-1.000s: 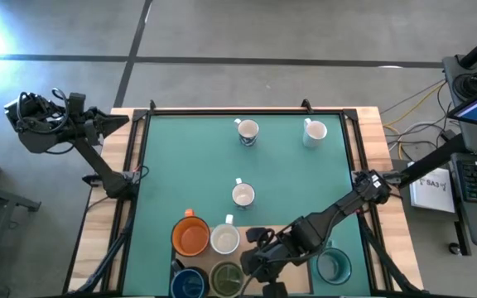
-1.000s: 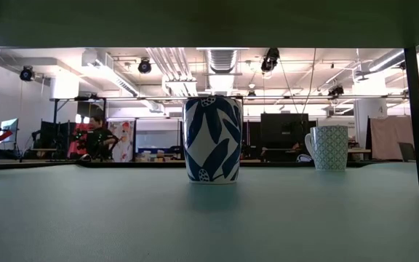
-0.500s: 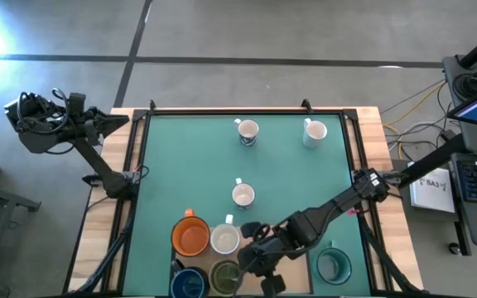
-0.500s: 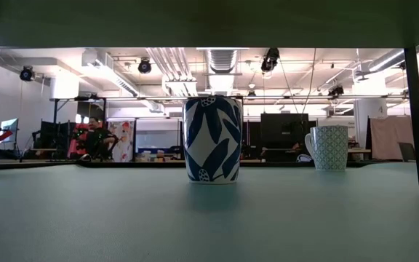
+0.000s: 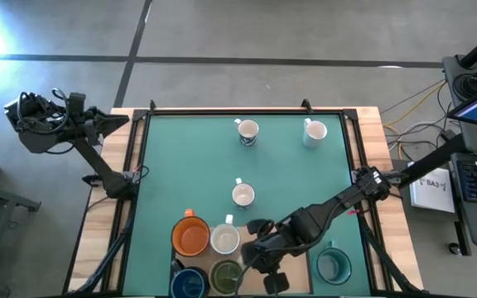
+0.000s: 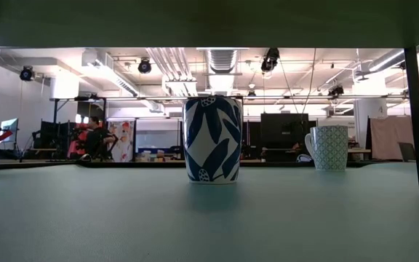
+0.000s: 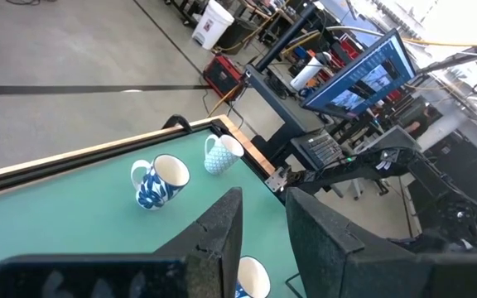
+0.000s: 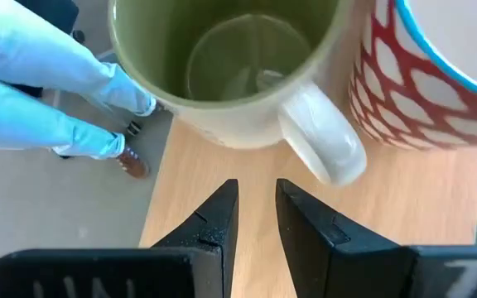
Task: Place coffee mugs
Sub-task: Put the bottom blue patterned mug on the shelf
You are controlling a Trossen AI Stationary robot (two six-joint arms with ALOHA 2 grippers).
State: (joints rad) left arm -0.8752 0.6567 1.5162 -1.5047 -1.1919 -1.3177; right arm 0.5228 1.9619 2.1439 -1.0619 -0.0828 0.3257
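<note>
A cluster of round handled ceramic mugs is being kept at the six o'clock edge of the green table mat: an orange mug, a white mug with a red lattice pattern, a dark blue mug and a cream mug with an olive-green inside, all standing close together, with a teal mug set apart toward five o'clock. A small white mug is standing alone at the centre, while a white mug with blue leaf print and a white mug with fine green pattern are placed near twelve and one o'clock. The right gripper is being held just beside the olive-green mug, its fingers parted by a narrow gap, nothing clasped, the mug's pale handle lying just ahead of them. A person's light blue trouser legs are showing beyond the table edge. The left gripper is waiting off the mat at ten o'clock, slightly parted and empty.
</note>
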